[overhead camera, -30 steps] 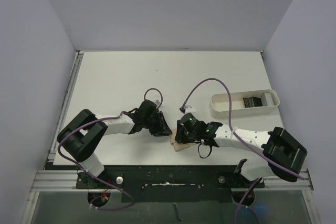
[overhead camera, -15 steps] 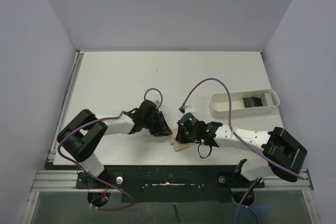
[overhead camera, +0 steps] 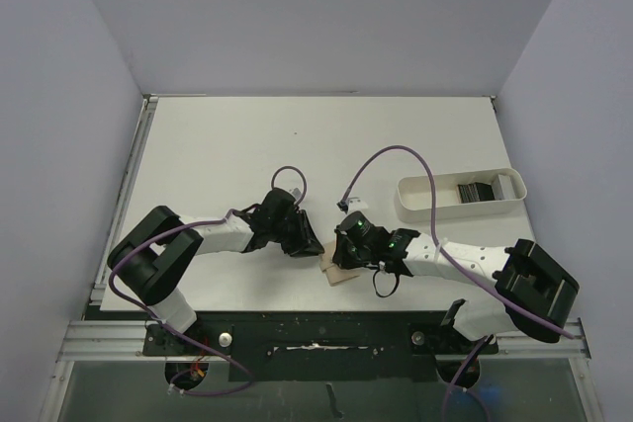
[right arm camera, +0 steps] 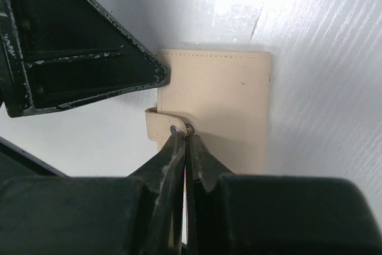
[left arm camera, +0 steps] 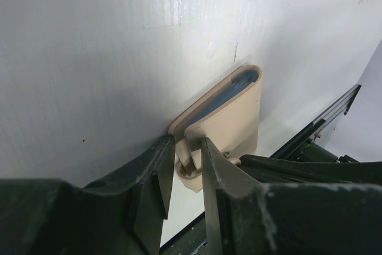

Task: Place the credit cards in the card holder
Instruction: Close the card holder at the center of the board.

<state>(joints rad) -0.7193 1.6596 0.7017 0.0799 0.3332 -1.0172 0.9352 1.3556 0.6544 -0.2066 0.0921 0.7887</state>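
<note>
**A:** Where is the holder [right arm camera: 221, 106], and why are both arms on it?

**B:** It lies flat and closed, tan outer face up, close to the near edge of the tabletop [overhead camera: 227, 145], about midway along it, between the two grippers. I take this as the opening step. The left gripper [left arm camera: 186, 147] is part open astride the tan tab end at the holder's mouth, which I judge is to pin it in place. The right gripper [right arm camera: 186, 131] has its jaws clenched tight, tips right at the stud [right arm camera: 174, 128] on the strap [right arm camera: 158, 122]. I can't tell whether any strap is nipped between them, but it looks placed to work the snap loose.

**A:** And the cards [overhead camera: 478, 189]?

**B:** They are in the white tray [overhead camera: 425, 207] by the right edge, well apart from the holder. None is in a gripper.

**A:** Which way does the holder point?

**B:** The strapped mouth edge faces the left gripper and the rounded spine faces away from it. The leaves gape a little, showing blue lining [left arm camera: 230, 91]. Its longer sides run roughly along the right gripper's reach, and the strap crosses one of them midway. From above it is mostly hidden, so I can't judge its angle to the near edge.
</note>
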